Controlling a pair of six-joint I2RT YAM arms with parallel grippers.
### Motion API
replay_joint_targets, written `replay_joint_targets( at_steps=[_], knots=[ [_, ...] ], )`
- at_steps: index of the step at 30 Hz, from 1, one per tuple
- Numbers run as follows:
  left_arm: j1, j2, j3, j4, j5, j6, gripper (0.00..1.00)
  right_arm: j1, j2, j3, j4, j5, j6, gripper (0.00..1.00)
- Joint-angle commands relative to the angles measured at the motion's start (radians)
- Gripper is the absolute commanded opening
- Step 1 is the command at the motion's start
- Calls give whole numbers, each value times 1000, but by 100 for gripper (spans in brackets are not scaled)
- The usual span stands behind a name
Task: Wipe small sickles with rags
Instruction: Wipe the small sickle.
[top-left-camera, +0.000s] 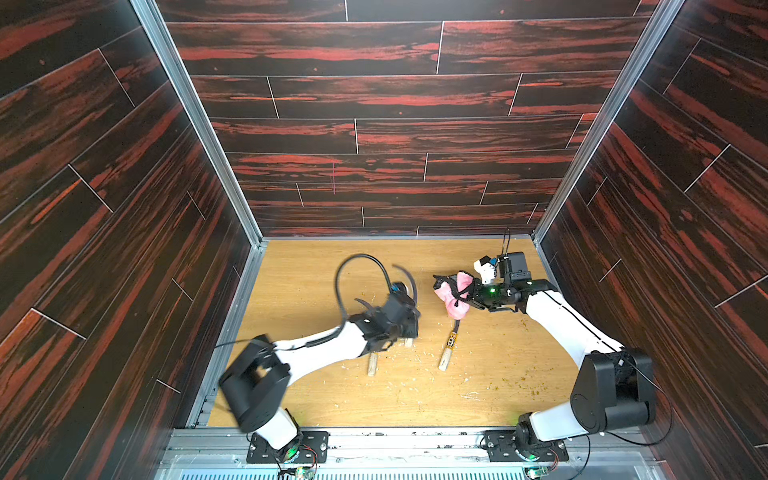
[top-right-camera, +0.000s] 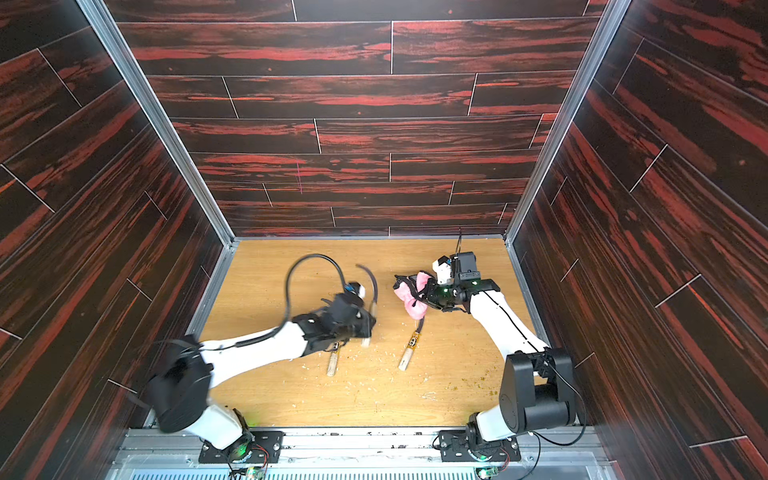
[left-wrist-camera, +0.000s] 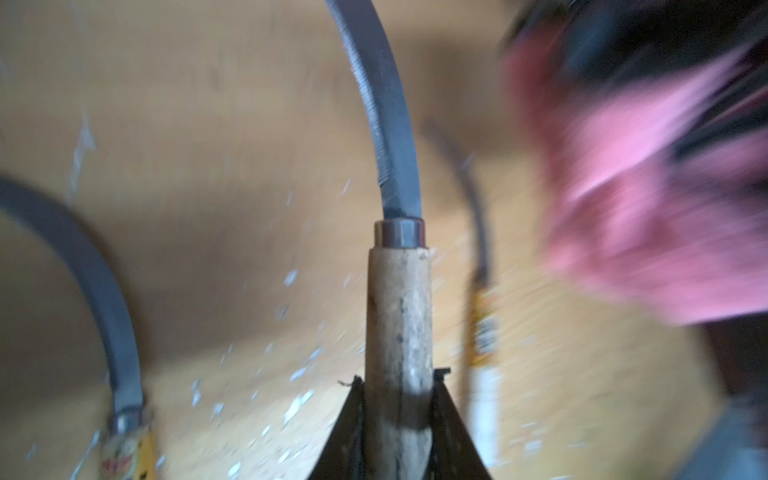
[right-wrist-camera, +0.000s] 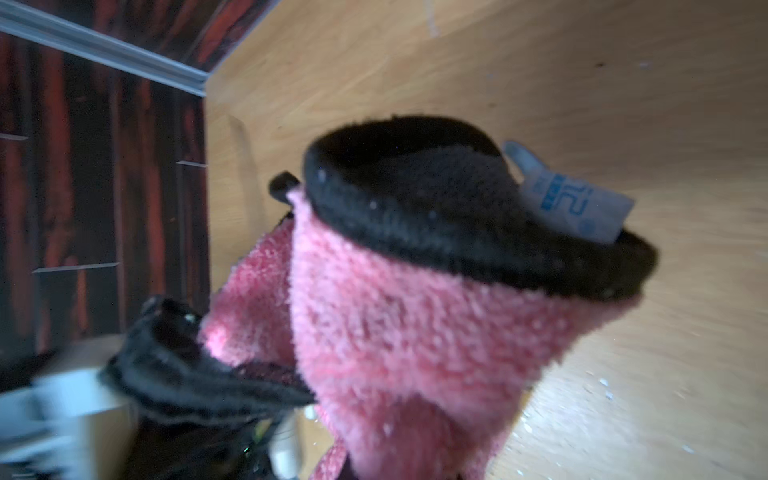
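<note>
My left gripper (top-left-camera: 410, 327) is shut on the pale wooden handle of one small sickle (left-wrist-camera: 398, 311), and its dark curved blade (left-wrist-camera: 386, 124) points away from the wrist. A second small sickle (top-left-camera: 372, 365) lies on the table, partly under the left arm. The third small sickle (top-left-camera: 448, 353), with a yellow-black band, lies between the arms, its blade end hidden under the rag. My right gripper (top-left-camera: 467, 296) is shut on the pink fluffy rag (top-left-camera: 453, 296), which hangs bunched above that sickle. In the right wrist view the rag (right-wrist-camera: 415, 332) hides the jaws.
Pale wood chips (top-left-camera: 415, 365) are scattered over the wooden table (top-left-camera: 316, 266), with greenish crumbs (top-left-camera: 523, 380) near the right arm. Dark panelled walls close in the left, back and right sides. A metal rail (top-left-camera: 395, 440) runs along the front.
</note>
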Motion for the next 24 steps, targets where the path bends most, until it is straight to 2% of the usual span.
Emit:
replay_joint_targets(
  at_steps=[1, 5, 9, 16, 22, 24],
  knots=[
    [27, -82, -89, 256, 101, -82, 0, -4, -32, -35, 145, -157, 56, 0],
    [57, -107, -195, 535, 207, -208, 0, -5, 0, -46, 285, -281, 132, 0],
    [83, -54, -260, 825, 291, -348, 0, -1, 38, -24, 371, -353, 181, 0],
    [105, 105, -279, 1226, 342, -529, 0, 8, 83, 25, 387, -385, 199, 0],
    [111, 231, -254, 1429, 386, -633, 0, 16, 97, 62, 371, -396, 184, 0],
    [111, 258, -237, 1433, 409, -640, 0, 23, 97, 77, 354, -396, 172, 0]
  ],
)
